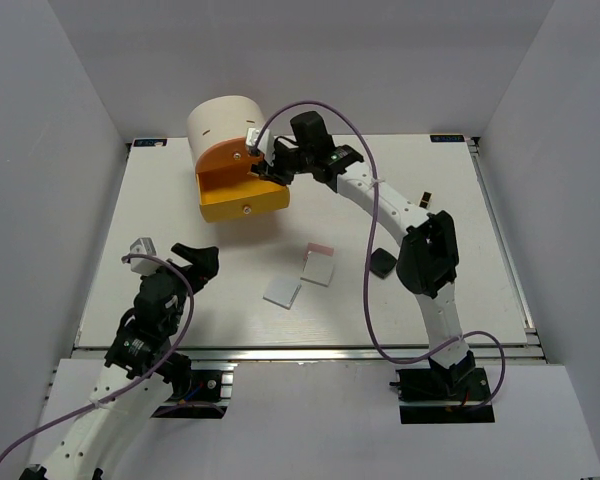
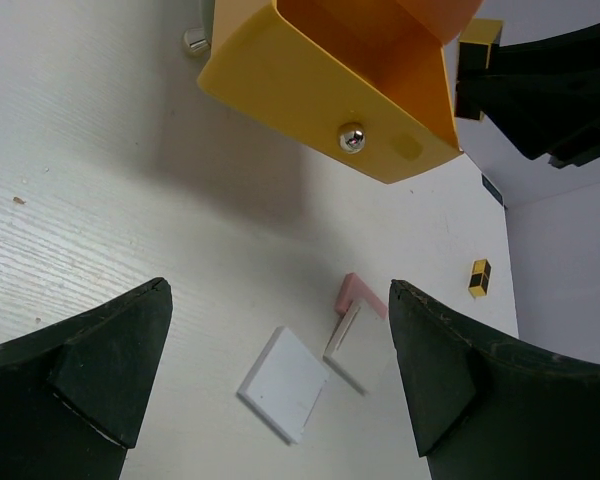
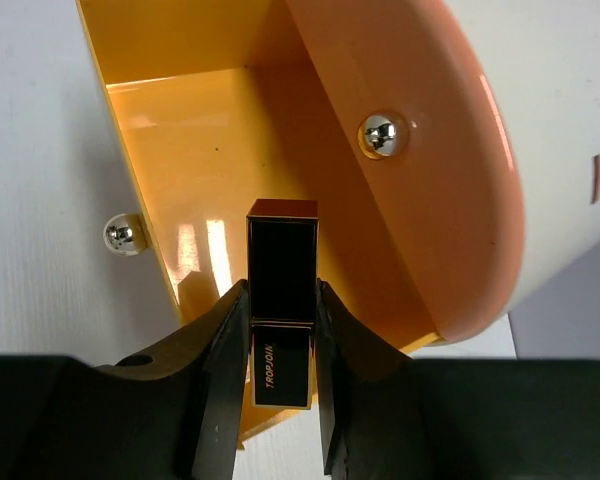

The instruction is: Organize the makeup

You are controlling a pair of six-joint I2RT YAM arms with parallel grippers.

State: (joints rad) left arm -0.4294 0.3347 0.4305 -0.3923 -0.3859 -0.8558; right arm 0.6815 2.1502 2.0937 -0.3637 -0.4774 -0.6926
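Observation:
My right gripper (image 3: 281, 290) is shut on a black-gold stick (image 3: 282, 250) and holds it over the inside of the open yellow drawer (image 3: 210, 150) of the cream cylinder (image 1: 225, 120). In the top view this gripper (image 1: 265, 165) hangs at the drawer's back right. Two white squares (image 1: 282, 291) (image 1: 318, 268), a pink square (image 1: 320, 247) and a black compact (image 1: 383, 263) lie on the table. A second black-gold stick (image 1: 426, 201) lies far right. My left gripper (image 1: 170, 252) is open near the left front, with nothing between its fingers (image 2: 110, 370).
An orange drawer front (image 3: 430, 150) with a silver knob (image 3: 383, 135) sits shut above the open drawer. The yellow drawer (image 1: 242, 195) juts out over the table toward the squares. White walls enclose the table on three sides.

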